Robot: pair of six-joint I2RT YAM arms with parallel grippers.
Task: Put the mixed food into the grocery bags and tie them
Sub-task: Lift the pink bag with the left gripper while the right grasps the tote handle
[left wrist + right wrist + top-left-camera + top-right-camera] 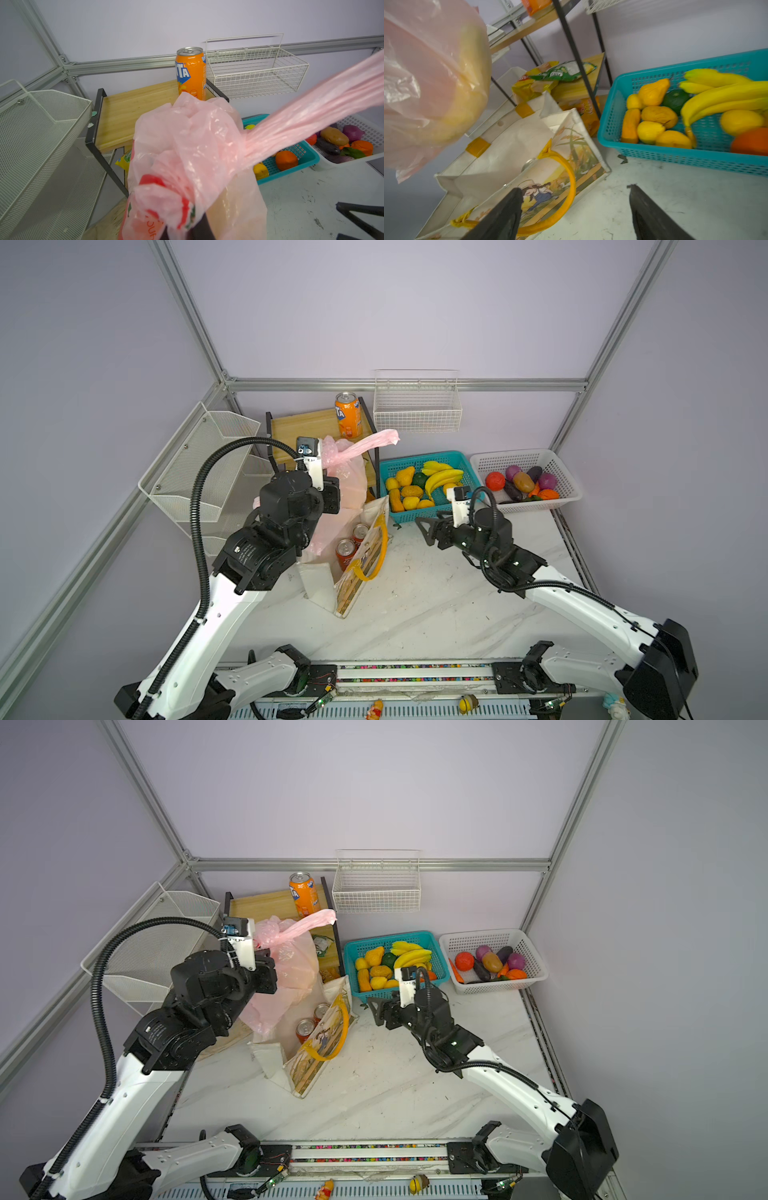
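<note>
Bag in hand: the thin translucent pink plastic handle bag (348,481) is hanging clear of the desk (436,605) at far left, in front of the shelf and above the tote's far end.
Left tool: the left tool (332,499) is pinching together on bunched film at the bag's neck.
Free handle: one pink handle strip (311,104) is sticking out to the right, unheld.
Handling: I am judging the film light, limp, slippery and easily torn. A pale yellow lump (467,79) inside is weighing it down. The best hold for tying looks like the strip near its root.
Tote: the white canvas tote with yellow handles (361,576) is standing open on the desk, left of centre, with two red cola cans (345,551) upright inside. The cloth is looking stiffer, the handles floppy.
Right tool: the right tool (428,532) is hovering with jaws apart and empty, between the tote and the teal basket.
Around: teal plastic basket (419,457) of yellow toy fruits; white perforated basket (569,493) far right; orange soda can (348,414) standing on the wooden shelf with black frame (299,429).
In the way: the shelf post and soda can are sitting just behind the strip, and the tote rim is lying under the likely reach.
</note>
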